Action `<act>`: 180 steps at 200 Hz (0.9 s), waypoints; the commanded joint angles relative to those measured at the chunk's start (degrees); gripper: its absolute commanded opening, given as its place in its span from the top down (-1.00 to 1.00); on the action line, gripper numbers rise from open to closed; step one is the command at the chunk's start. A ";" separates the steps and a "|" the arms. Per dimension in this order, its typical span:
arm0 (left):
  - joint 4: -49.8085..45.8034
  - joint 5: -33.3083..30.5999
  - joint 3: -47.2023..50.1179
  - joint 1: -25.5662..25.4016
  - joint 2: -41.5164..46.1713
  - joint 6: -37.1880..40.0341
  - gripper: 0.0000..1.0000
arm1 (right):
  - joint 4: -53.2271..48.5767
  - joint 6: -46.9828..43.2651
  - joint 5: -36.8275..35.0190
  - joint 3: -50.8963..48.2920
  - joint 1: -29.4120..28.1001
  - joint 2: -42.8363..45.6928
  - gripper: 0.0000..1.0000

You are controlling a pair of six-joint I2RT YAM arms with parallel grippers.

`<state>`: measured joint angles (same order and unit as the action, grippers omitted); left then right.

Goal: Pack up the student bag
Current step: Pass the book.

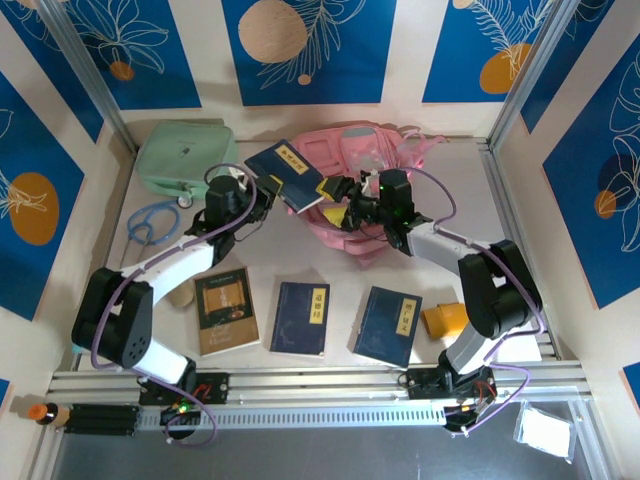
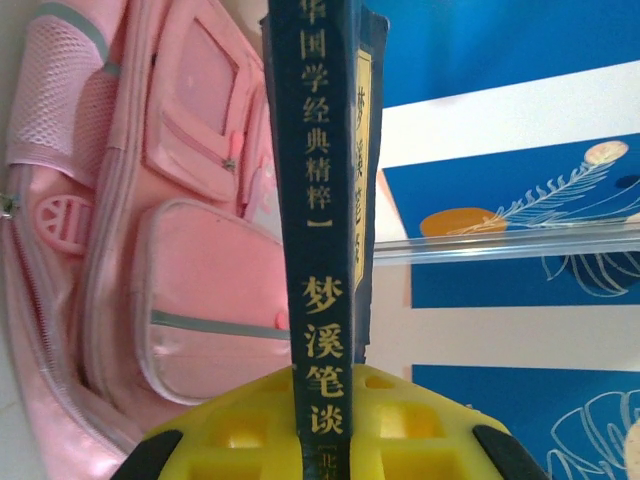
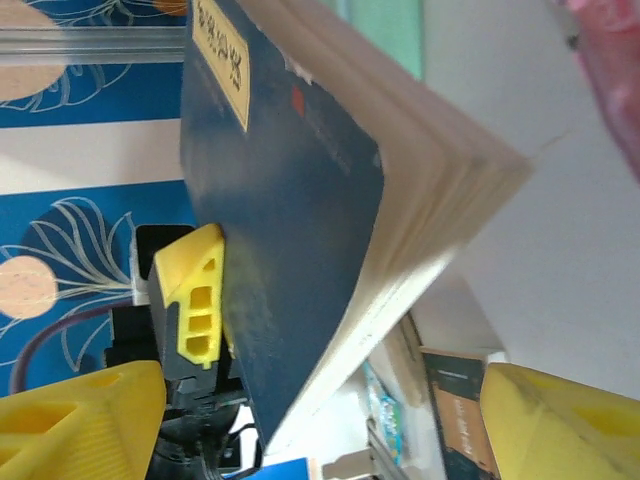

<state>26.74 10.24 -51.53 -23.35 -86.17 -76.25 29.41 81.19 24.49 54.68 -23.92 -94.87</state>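
The pink student bag [image 1: 375, 165] lies at the back centre of the table; the left wrist view shows its zipped front pockets [image 2: 200, 300]. My left gripper [image 1: 262, 196] is shut on a dark blue book [image 1: 287, 173], held lifted just left of the bag. Its yellow fingers [image 2: 240, 430] clamp the book's spine [image 2: 325, 250]. My right gripper [image 1: 338, 192] stands open over the bag's near edge, at the book's right corner. In the right wrist view the book [image 3: 300, 200] hangs ahead of the wide-apart yellow fingers [image 3: 80, 425] without touching them.
A mint-green case [image 1: 185, 155] lies at the back left, with a blue cord [image 1: 150, 222] in front of it. A brown book [image 1: 226, 310] and two dark blue books [image 1: 301, 317] [image 1: 388, 325] lie in a row near the front. An orange object [image 1: 445, 320] sits right of them.
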 commanded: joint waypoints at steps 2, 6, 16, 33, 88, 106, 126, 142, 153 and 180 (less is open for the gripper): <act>6.81 -1.14 -3.46 -0.70 -0.86 -3.53 1.00 | 7.30 5.92 0.94 1.97 -1.45 -3.22 -0.64; 7.09 -1.02 -3.57 -0.81 -1.00 -3.76 1.00 | 7.49 6.19 0.92 2.21 -1.64 -3.57 -0.64; 7.97 -0.98 -3.54 -0.99 -1.17 -4.52 1.00 | 8.04 6.71 0.54 2.53 -1.98 -4.23 -0.64; 9.19 -0.93 -3.32 -1.16 -1.22 -5.85 1.00 | 10.88 7.81 0.41 2.80 -2.18 -5.27 -0.62; 8.92 -1.45 -3.22 -2.05 -1.37 -6.94 1.00 | 15.99 11.92 -1.01 4.61 -2.18 -7.32 -0.14; 8.38 -1.36 -3.21 -2.05 -1.07 -6.88 1.00 | 17.12 12.42 -1.11 4.48 -1.92 -7.52 -0.02; 7.24 -1.53 -3.14 -2.05 -0.71 -6.55 1.00 | 17.76 11.91 -1.11 4.39 -1.74 -7.56 0.21; 5.17 -1.54 -3.38 -2.06 -0.21 -6.16 1.00 | 18.62 10.32 -1.39 4.14 -1.59 -6.89 0.48; 2.33 -1.59 -3.75 -2.05 0.39 -5.34 0.96 | 17.12 7.89 -1.99 3.97 -1.41 -5.58 0.69; -6.41 -2.51 -4.67 -2.05 2.15 -0.10 0.45 | 8.37 -0.27 -4.32 3.37 -0.23 -0.94 0.93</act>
<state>27.27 9.23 -53.74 -25.06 -87.33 -81.78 43.24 89.08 23.11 58.17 -25.61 -100.79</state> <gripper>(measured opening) 0.160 0.114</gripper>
